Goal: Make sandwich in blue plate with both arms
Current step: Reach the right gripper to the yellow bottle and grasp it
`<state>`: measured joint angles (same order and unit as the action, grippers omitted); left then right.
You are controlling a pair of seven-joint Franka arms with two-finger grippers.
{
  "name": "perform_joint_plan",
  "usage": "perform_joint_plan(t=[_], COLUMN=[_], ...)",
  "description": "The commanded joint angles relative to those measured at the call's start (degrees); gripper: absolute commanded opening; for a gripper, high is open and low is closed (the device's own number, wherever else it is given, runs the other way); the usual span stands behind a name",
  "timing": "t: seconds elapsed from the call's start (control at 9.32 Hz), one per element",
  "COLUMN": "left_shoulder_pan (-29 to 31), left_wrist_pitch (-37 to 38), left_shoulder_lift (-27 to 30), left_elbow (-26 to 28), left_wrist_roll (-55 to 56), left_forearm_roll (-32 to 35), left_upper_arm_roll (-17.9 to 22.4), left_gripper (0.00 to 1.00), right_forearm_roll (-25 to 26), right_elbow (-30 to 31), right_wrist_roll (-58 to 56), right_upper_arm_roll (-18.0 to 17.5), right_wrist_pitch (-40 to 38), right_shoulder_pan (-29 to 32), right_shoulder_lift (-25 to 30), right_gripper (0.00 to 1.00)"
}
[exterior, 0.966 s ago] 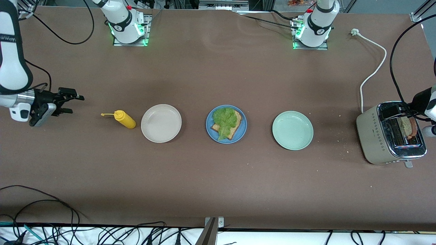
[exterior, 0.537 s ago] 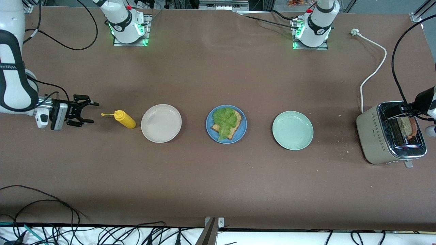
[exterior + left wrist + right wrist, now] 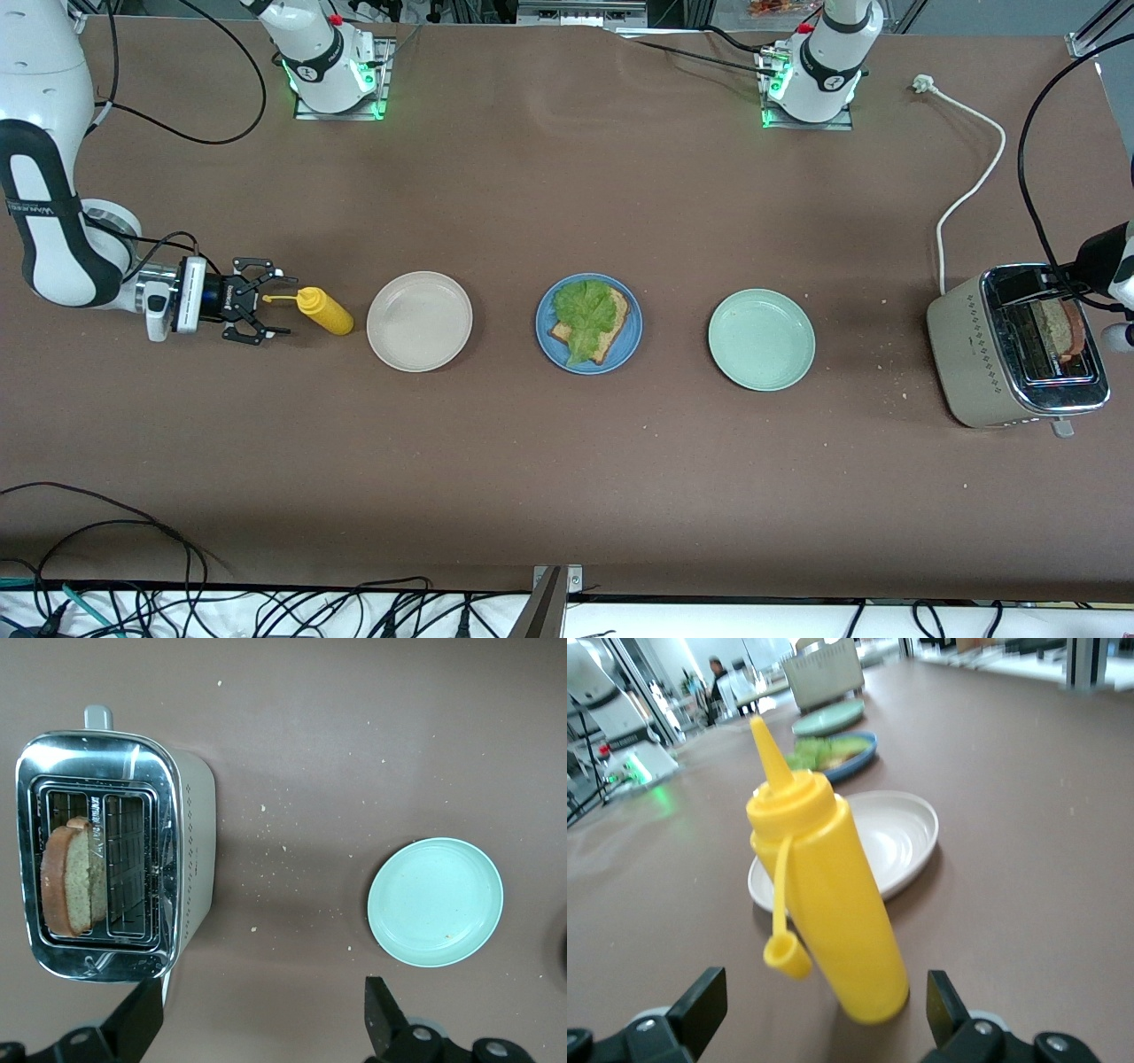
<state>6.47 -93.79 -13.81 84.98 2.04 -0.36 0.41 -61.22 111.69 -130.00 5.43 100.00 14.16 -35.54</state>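
The blue plate [image 3: 631, 341] sits mid-table holding one bread slice [image 3: 605, 344] with a green lettuce leaf [image 3: 585, 315] on top. A second bread slice [image 3: 1060, 330] stands in a slot of the toaster [image 3: 983, 350], and it shows in the left wrist view too [image 3: 75, 877]. My left gripper [image 3: 264, 1028] hangs open over the table between the toaster [image 3: 190, 859] and the pale green plate [image 3: 436, 902], holding nothing. My right gripper [image 3: 282, 305] is low and open, its fingers just short of the yellow squeeze bottle's body.
The yellow bottle [image 3: 324, 311] stands beside the beige plate [image 3: 419, 321], toward the right arm's end. The pale green plate [image 3: 761, 339] lies between the blue plate and the toaster. A white power cord [image 3: 970, 190] runs from the toaster toward the left arm's base. Crumbs lie near the toaster.
My right gripper has dropped and travelled toward the yellow bottle, coming up to its dangling cap. The left arm has hardly moved. Plates, bread and lettuce stay put.
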Motion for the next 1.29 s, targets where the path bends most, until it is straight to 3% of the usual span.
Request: perform_joint_plan(t=[0.0,0.64,0.75,0.86,0.97,1.07,1.18], left_shoulder_pan=[0.3,0.3,0.6,0.7,0.8,0.9,1.3], left_wrist_pitch=[1.2,1.2,1.2,1.2,1.2,1.1,1.0], left_shoulder_lift=[0.5,0.3,0.2,0.1,0.1,0.0,-0.3], left_elbow=[-0.2,-0.1,-0.1,0.0,-0.1,-0.1,-0.1], left_wrist_roll=[0.1,0.1,0.0,0.0,0.0,0.0,-0.1], left_forearm_roll=[1.4,4.0,3.4,3.4,3.4,3.4,3.5], left_upper_arm_roll=[-0.2,-0.3,-0.2,-0.2,-0.2,-0.2,-0.2], left_gripper=[1.00,1.00,1.00,1.00,1.00,1.00,1.00], right_forearm_roll=[-5.8,-9.7,-10.0,-10.0,-10.0,-10.0,-10.1], right_elbow=[-0.9,-1.0,-1.0,-1.0,-1.1,-1.3,-2.2], right_wrist_roll=[-7.7,-12.2,-12.2,-11.9,-11.7,-11.1,-10.0], right_upper_arm_roll=[-1.7,-4.3,-4.4,-4.4,-4.6,-4.6,-4.7], right_wrist_pitch=[-4.8,-5.2,-5.3,-5.2,-4.7,-4.4,-3.8], right_shoulder_pan=[1.6,1.3,1.2,1.0,1.0,0.9,0.7], right_shoulder_lift=[-4.5,-6.3,-6.6,-7.0,-7.3,-7.3,-7.3], right_gripper=[1.00,1.00,0.93,0.67,0.29,0.11,0.08])
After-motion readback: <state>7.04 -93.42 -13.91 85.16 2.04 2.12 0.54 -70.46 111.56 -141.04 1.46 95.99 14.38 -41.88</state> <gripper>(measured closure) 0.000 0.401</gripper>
